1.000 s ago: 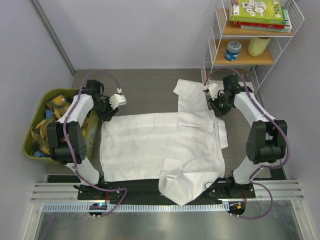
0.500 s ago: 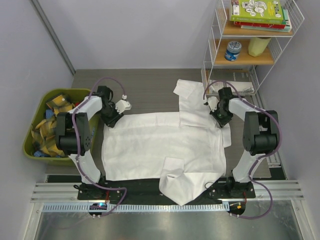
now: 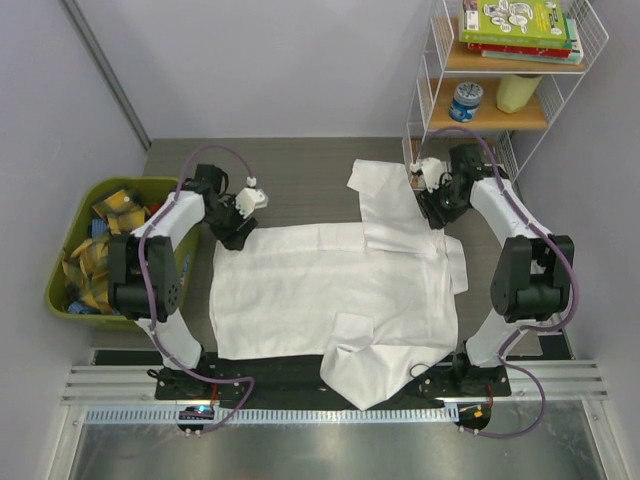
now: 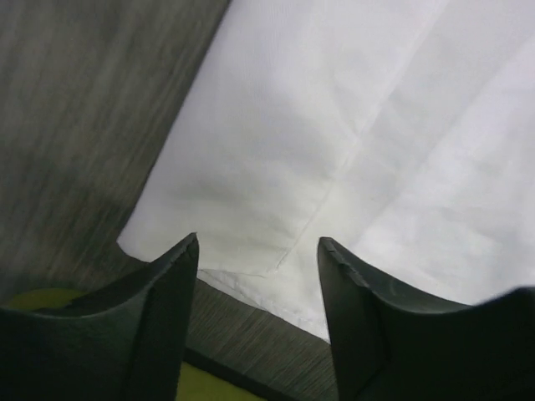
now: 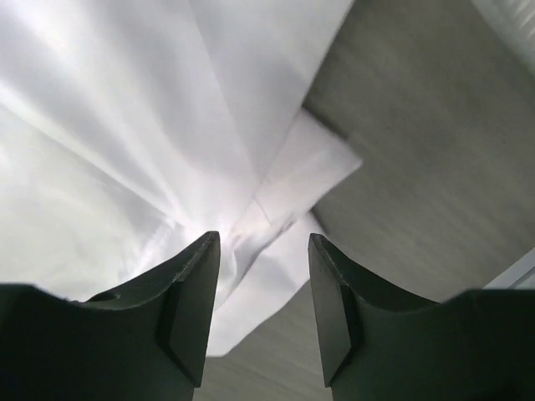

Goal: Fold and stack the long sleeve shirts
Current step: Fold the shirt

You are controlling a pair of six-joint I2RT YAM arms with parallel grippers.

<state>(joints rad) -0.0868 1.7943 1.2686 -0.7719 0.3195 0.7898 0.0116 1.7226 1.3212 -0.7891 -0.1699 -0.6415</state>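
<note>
Lying spread across the table (image 3: 290,175), the white long sleeve shirt (image 3: 330,290) sends 1 sleeve (image 3: 382,195) toward the far edge. The left gripper (image 4: 257,242) hangs over the shirt's far-left corner, jaws apart and empty. The right gripper (image 5: 259,238) hangs over creased folds at the far-right side, jaws likewise apart, clasping nothing.

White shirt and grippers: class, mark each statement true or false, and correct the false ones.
1. The white shirt lies spread on the table. True.
2. The left gripper is clamped on the shirt's corner. False: its jaws stand apart above the corner, holding nothing.
3. The right gripper is open. True.
4. The green bin stands beside the right arm. False: it stands beside the left arm.
</note>
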